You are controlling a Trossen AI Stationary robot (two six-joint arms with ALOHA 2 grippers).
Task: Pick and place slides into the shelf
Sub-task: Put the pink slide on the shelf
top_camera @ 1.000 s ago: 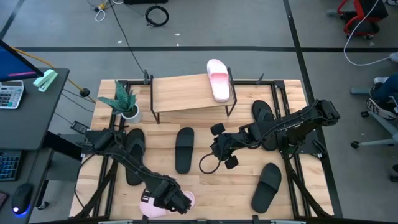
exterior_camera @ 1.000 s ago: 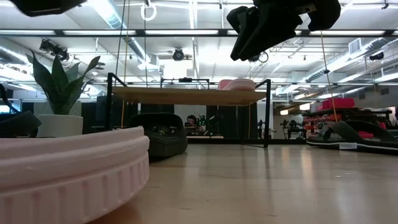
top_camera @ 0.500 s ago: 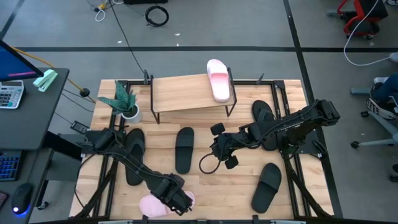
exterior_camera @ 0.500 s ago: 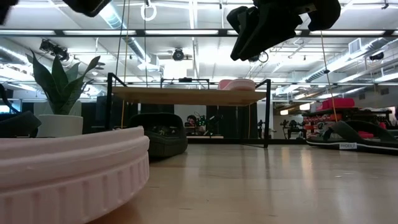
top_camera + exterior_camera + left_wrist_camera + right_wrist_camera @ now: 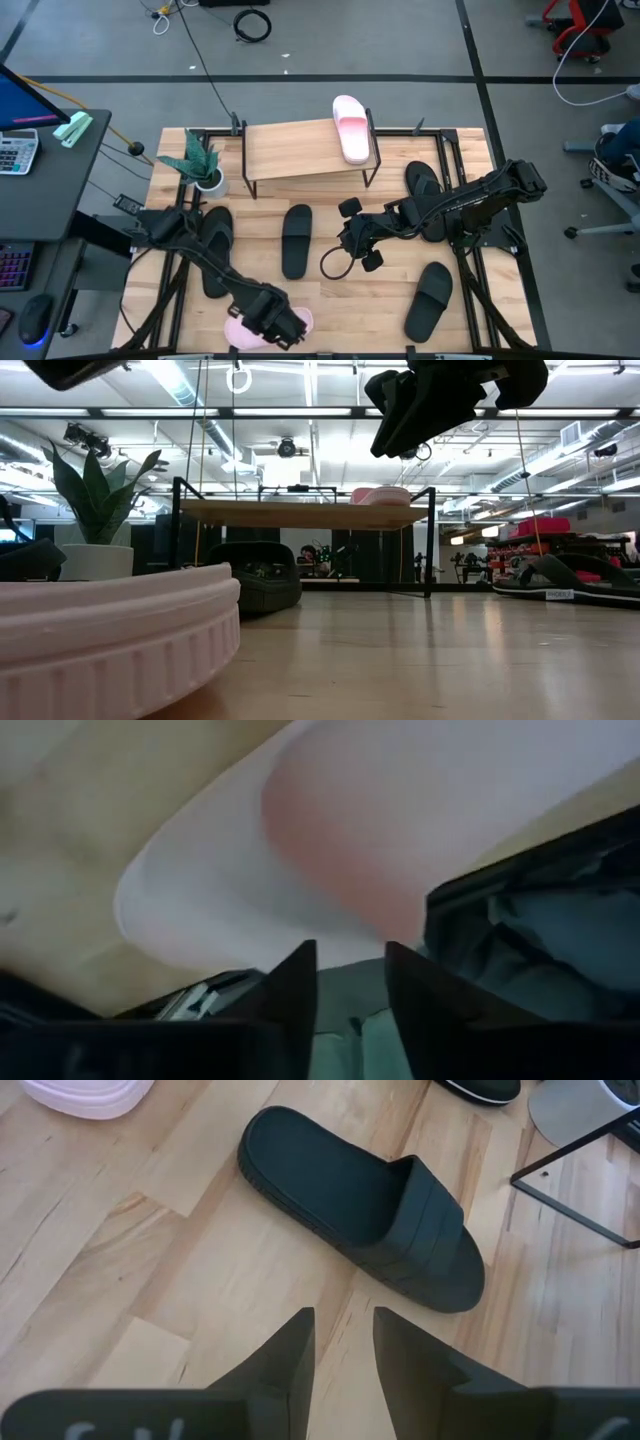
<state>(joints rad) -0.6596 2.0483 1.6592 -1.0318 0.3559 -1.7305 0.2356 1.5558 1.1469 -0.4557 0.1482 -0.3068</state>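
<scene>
the left tool (image 5: 278, 325) sits low over a pink slide (image 5: 243, 331) at the tabletop's (image 5: 330, 300) near edge, fingers (image 5: 290, 995) a narrow gap apart, gripping nothing visible. the right tool (image 5: 357, 237) hangs mid-table, slightly parted and empty, just beside a black slide (image 5: 296, 240). another pink slide (image 5: 351, 127) lies on the shelf (image 5: 295, 150).

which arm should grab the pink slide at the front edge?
Left. The left gripper hangs right over the pink slide at the table's near edge, and its wrist view is filled with it. The right gripper hovers mid-table, nearer the middle black slide.
</scene>
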